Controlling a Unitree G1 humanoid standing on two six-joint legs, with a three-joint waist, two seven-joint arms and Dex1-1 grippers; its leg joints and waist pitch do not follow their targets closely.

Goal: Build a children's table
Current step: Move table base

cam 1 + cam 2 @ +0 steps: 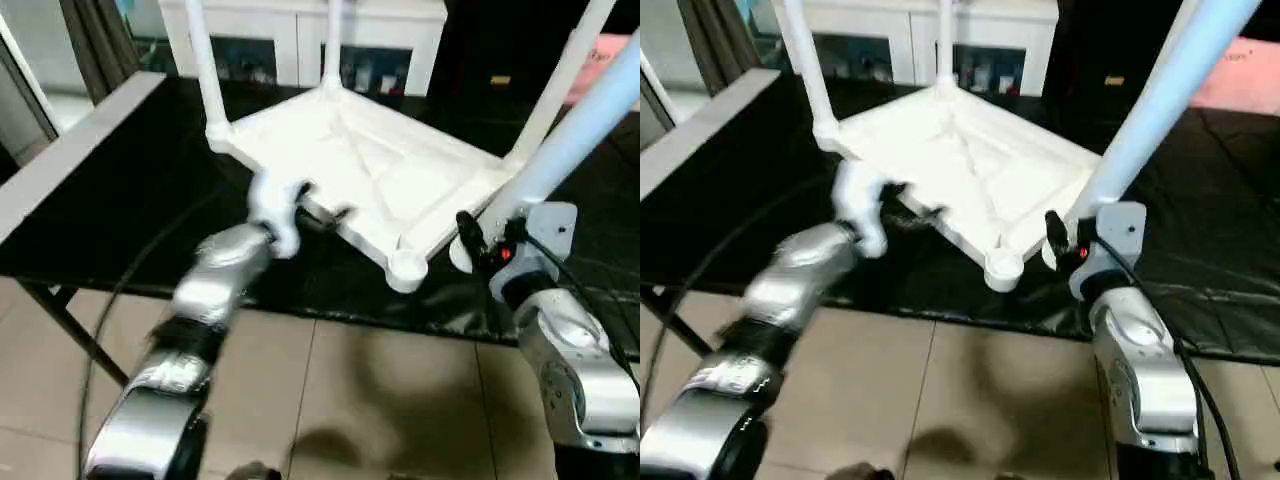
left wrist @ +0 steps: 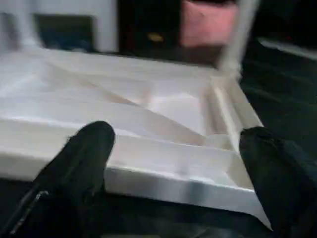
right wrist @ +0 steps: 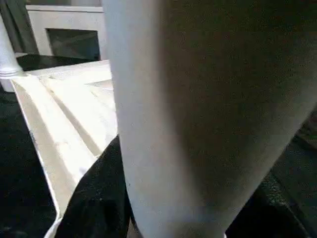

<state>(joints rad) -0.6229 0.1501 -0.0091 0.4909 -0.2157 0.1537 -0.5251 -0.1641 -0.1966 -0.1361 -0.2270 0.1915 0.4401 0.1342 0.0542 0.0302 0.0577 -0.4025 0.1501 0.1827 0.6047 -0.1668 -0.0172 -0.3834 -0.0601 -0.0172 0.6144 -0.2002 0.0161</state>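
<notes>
The white tabletop [image 1: 360,170] lies underside up on the black table [image 1: 130,200]. Three white legs stand in its corner sockets: left [image 1: 205,70], back [image 1: 332,40] and right [image 1: 560,85]. The nearest corner socket [image 1: 407,268] is empty. My right gripper [image 1: 490,243] is shut on a fourth leg [image 1: 585,125], which tilts up to the right, its lower end just right of the empty socket. In the right wrist view that leg [image 3: 208,109] sits against a black finger [image 3: 99,198]. My left gripper [image 1: 325,215] is open at the tabletop's near left rim [image 2: 163,173], fingers [image 2: 79,168] spread.
A white glass-door cabinet [image 1: 300,40] stands behind the table. The table's grey edge [image 1: 70,150] runs along the left. Tiled floor [image 1: 350,400] lies below the front edge. Something pink [image 1: 600,55] sits at the back right.
</notes>
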